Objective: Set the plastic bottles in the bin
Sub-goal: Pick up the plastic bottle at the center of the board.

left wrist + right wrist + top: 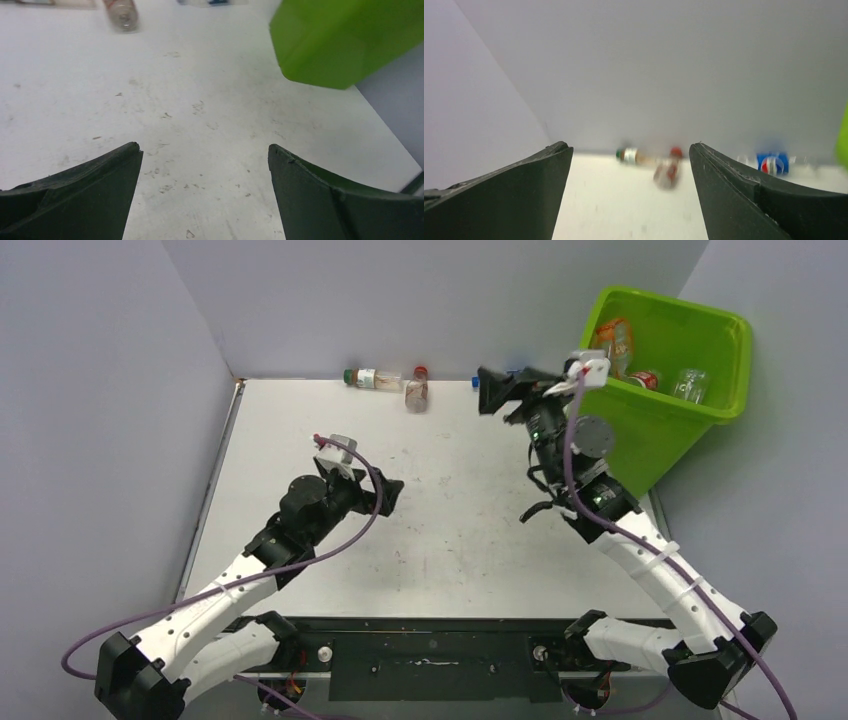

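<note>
The lime-green bin point(655, 435) stands at the table's far right corner with three plastic bottles inside: an orange one point(615, 340), a red-labelled one point(645, 380) and a clear one point(690, 385). By the back wall lie a green-capped bottle point(365, 378) and a red-capped bottle point(416, 390). My right gripper point(484, 392) hovers open and empty left of the bin, facing those bottles. In the right wrist view the gripper point(630, 147) frames the green-capped bottle point(629, 155) and the red-capped bottle point(667, 170), with a blue-labelled bottle point(772, 163) further right. My left gripper point(393, 497) is open and empty over mid-table.
Grey walls close in the table at the back and both sides. In the left wrist view the open gripper point(204, 150) hangs above bare scuffed table, the bin point(345, 40) sits ahead to the right and the red-capped bottle point(121, 12) ahead to the left.
</note>
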`<state>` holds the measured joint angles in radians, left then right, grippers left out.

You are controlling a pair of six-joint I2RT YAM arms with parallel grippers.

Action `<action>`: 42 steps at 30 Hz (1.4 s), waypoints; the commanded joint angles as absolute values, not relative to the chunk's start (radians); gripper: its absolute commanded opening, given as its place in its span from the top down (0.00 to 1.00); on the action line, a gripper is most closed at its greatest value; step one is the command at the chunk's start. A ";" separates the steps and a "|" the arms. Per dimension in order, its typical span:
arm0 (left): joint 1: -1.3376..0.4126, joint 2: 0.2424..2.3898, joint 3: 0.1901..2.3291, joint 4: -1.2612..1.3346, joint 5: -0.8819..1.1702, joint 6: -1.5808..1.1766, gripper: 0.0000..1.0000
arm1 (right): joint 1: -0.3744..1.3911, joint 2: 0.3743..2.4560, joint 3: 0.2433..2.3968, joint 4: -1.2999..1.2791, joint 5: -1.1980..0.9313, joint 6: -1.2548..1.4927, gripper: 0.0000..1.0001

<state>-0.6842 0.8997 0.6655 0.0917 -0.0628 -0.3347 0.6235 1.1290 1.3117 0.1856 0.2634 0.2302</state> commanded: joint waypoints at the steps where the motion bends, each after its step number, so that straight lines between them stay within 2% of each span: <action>1: -0.543 0.958 0.751 0.069 -0.199 -0.524 0.04 | 0.632 1.087 1.003 0.200 0.178 0.443 0.10; 5: -0.412 1.101 0.786 0.165 -0.176 -0.788 0.04 | 0.635 1.081 0.802 0.261 0.151 0.552 0.10; 9: -0.383 1.347 0.890 0.279 -0.159 -0.865 0.04 | 0.654 1.119 0.705 0.268 0.095 0.644 0.10; 12: -0.369 1.573 1.071 0.257 -0.084 -0.766 0.04 | 0.699 1.121 0.656 0.243 0.107 0.651 0.10; 19: -0.369 1.994 1.603 -0.074 -0.072 -0.453 0.04 | 0.721 1.058 0.570 0.209 0.118 0.636 0.10; 26: -0.371 2.248 1.913 -0.170 -0.086 -0.285 0.04 | 0.731 0.965 0.522 0.135 0.096 0.631 0.10; 33: -0.375 2.414 2.115 -0.175 -0.068 -0.211 0.04 | 0.739 0.869 0.489 0.080 0.089 0.645 0.10; 38: -0.395 2.481 2.190 -0.152 -0.065 -0.198 0.04 | 0.739 0.875 0.494 0.082 0.100 0.635 0.10; 42: -0.423 2.589 2.344 -0.209 -0.071 -0.188 0.04 | 0.739 0.895 0.500 0.081 0.093 0.632 0.10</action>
